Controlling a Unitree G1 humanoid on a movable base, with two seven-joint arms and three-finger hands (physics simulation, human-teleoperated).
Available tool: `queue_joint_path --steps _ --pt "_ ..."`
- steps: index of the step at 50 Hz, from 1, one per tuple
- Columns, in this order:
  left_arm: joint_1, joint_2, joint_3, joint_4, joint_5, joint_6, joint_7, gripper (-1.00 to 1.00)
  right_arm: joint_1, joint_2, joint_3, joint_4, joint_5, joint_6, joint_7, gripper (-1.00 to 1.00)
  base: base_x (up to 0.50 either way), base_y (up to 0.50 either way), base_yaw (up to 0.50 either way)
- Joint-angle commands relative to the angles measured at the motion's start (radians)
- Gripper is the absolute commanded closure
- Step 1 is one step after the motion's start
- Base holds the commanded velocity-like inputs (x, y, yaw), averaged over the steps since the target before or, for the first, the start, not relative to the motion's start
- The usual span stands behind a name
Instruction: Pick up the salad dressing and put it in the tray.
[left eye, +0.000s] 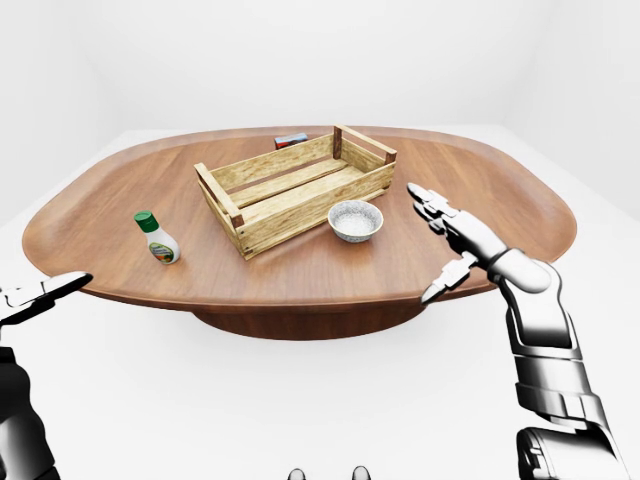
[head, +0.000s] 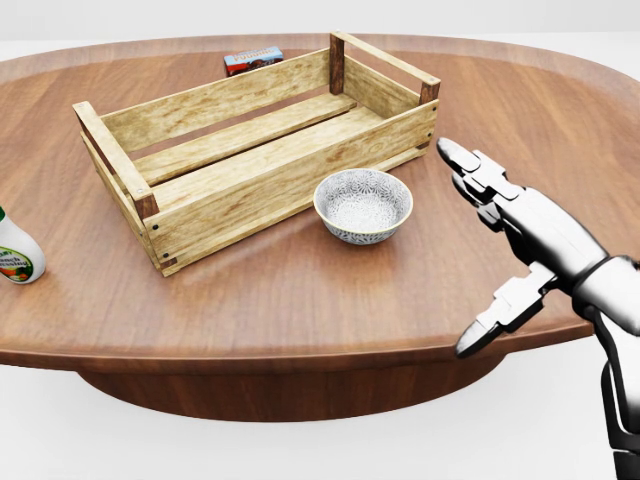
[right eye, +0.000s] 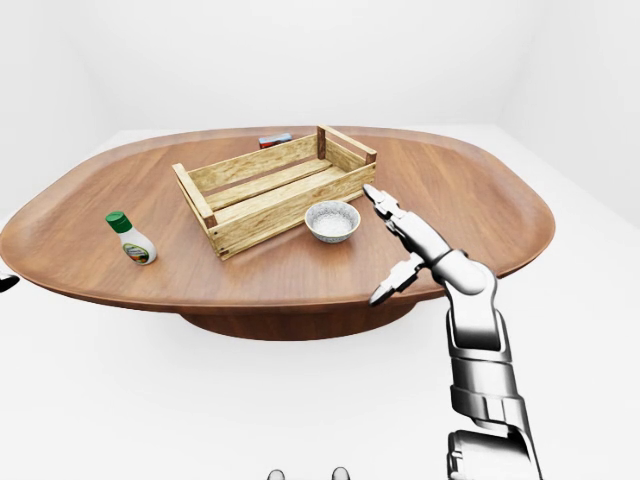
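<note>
The salad dressing (left eye: 157, 238) is a small white bottle with a green cap. It stands upright on the left part of the round wooden table (left eye: 300, 285), and only its lower body shows at the left edge of the head view (head: 14, 258). The tray is a slatted wooden crate (left eye: 300, 208) at the table's middle, empty inside. My right hand (head: 457, 250) is open, fingers stretched, over the table's near right rim, right of the crate and far from the bottle. My left hand (left eye: 52, 293) is open at the lower left, off the table's rim, below and left of the bottle.
A patterned white bowl (head: 362, 204) sits on the table just below the crate's right end, between the crate and my right hand. A small red and blue box (head: 253, 59) lies beyond the crate's far wall. White floor surrounds the table.
</note>
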Motion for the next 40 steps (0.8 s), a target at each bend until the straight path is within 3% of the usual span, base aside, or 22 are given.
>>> queue_joint_path --steps 1,30,32,40 --pt "0.002 -0.005 -0.006 0.001 0.004 0.000 -0.004 -1.00 -0.036 0.056 0.057 0.006 -0.058 0.000 0.000 -1.00 0.00 0.00 0.00" --pt "0.000 -0.003 -0.010 0.012 0.006 0.000 -0.010 -1.00 0.005 0.061 0.050 0.015 -0.025 0.000 0.000 -1.00 0.00 0.00 0.00" --pt "0.000 -0.003 -0.010 0.010 0.005 0.000 -0.010 -1.00 0.008 0.049 0.068 0.029 -0.108 0.000 0.000 -1.00 0.07 0.50 0.00" --pt "0.000 -0.003 -0.007 0.011 0.005 0.000 -0.012 -1.00 0.004 0.061 0.058 0.027 -0.112 0.000 0.000 -1.00 0.07 0.50 0.00"
